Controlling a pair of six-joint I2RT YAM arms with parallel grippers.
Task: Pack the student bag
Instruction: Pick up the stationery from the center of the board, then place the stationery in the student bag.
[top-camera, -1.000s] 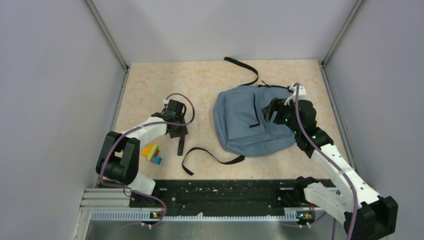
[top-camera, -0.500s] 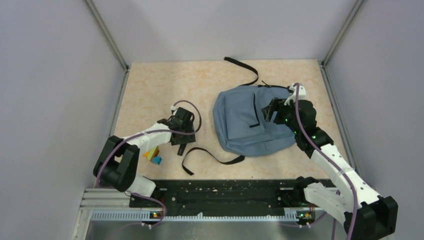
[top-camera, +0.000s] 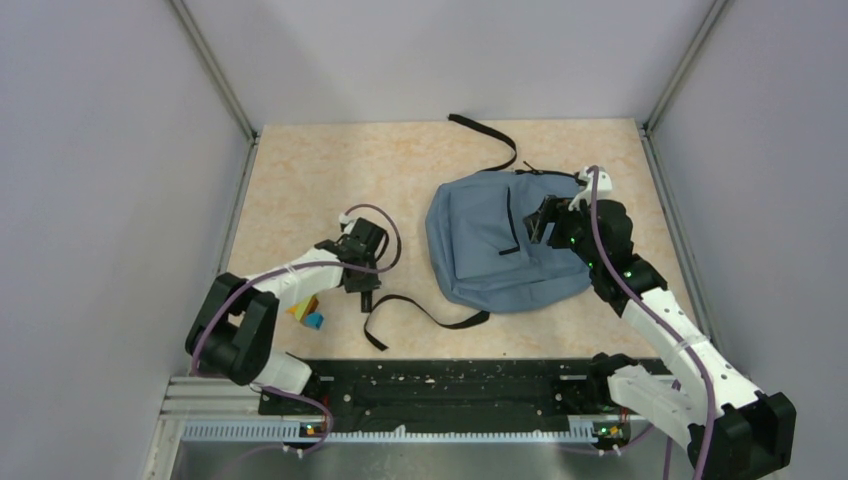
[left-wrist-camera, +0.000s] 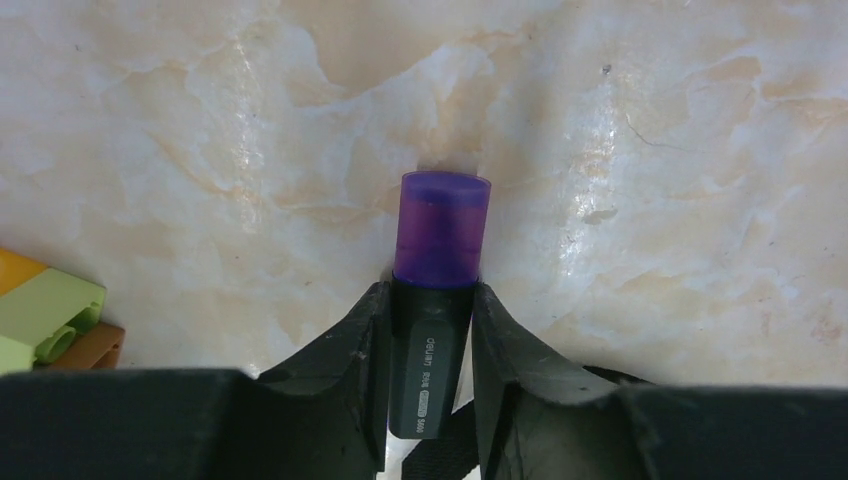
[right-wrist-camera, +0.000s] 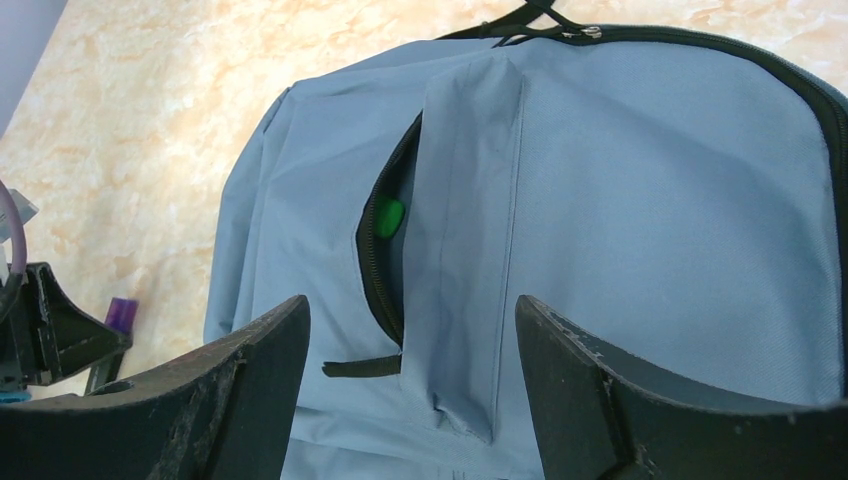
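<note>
- Near-left of the counter (top-camera: 300, 180): left arm bent low, left fingers (left-wrist-camera: 368, 325) clamped on the dark barrel of a purple-capped highlighter (left-wrist-camera: 441, 230), toy bricks (top-camera: 305, 308) just beside.
- The student bag (top-camera: 480, 255) lies flat mid-counter toward the right edge, black strap (top-camera: 420, 312) trailing nearward. It looks soft, floppy and light, so I'd pinch the front pocket (right-wrist-camera: 470, 250) lip.
- Right arm reaches over it, right fingers (right-wrist-camera: 265, 360) spread wide and empty above the pocket slit, something green (right-wrist-camera: 389, 216) inside.

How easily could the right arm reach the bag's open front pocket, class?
Probably easily: the open right gripper hangs over the student bag, the front pocket gaping below, nothing covering it.
</note>
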